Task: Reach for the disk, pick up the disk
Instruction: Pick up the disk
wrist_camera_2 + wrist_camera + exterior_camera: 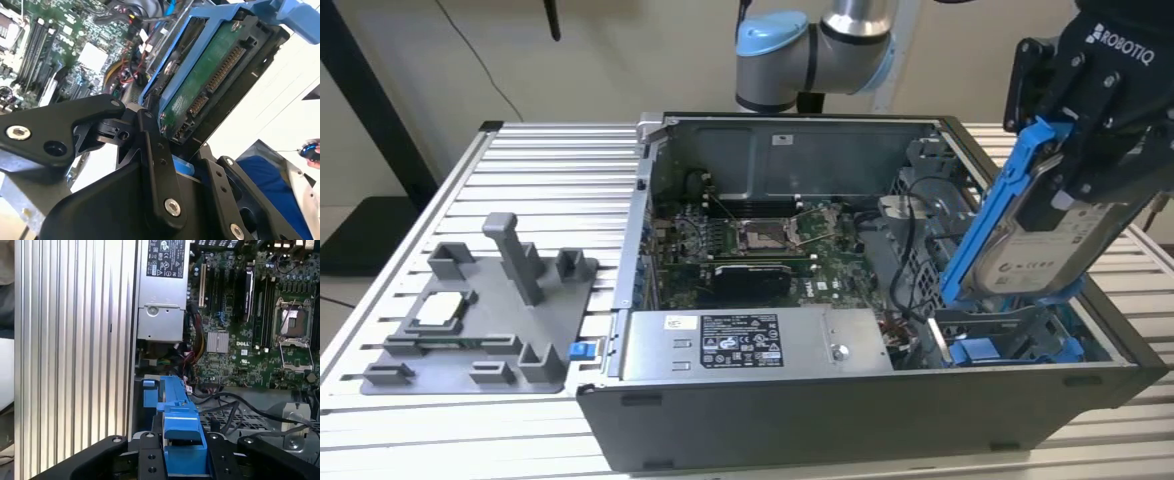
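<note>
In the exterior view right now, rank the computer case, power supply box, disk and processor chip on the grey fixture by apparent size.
1. Computer case
2. Disk, held up in the tool and nearer the camera, so unsure against the next
3. Power supply box
4. Processor chip

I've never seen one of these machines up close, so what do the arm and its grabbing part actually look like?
The arm is a rounded silver-grey tube, with a light blue cap on its joint. The end effector is matte black with chunky angular housing and white lettering on its side. In the second wrist view its black fingers are flat linked bars held by silver screws and pins.
</note>
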Robot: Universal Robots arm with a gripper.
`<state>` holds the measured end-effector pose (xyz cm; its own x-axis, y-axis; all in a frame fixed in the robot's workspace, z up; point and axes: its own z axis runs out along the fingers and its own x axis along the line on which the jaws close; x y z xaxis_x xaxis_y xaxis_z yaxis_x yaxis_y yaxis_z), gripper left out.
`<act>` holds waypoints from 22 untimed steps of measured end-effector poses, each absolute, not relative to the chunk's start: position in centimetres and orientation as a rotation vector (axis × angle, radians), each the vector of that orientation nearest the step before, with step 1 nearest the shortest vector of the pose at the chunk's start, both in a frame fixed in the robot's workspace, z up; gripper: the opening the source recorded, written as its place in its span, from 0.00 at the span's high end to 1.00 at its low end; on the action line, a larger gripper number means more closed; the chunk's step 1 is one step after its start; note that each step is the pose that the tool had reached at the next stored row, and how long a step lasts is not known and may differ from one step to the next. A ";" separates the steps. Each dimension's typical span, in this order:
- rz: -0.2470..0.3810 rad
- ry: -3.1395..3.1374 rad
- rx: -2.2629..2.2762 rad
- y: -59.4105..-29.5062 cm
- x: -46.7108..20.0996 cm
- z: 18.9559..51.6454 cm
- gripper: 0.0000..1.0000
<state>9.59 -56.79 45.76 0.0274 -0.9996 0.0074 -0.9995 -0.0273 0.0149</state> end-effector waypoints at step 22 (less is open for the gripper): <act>-0.013 -2.217 2.208 -58.7 10.3 43.5 1.00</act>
<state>10.30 -58.65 43.55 -0.0042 -1.0000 0.0034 -0.9999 0.0043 0.0148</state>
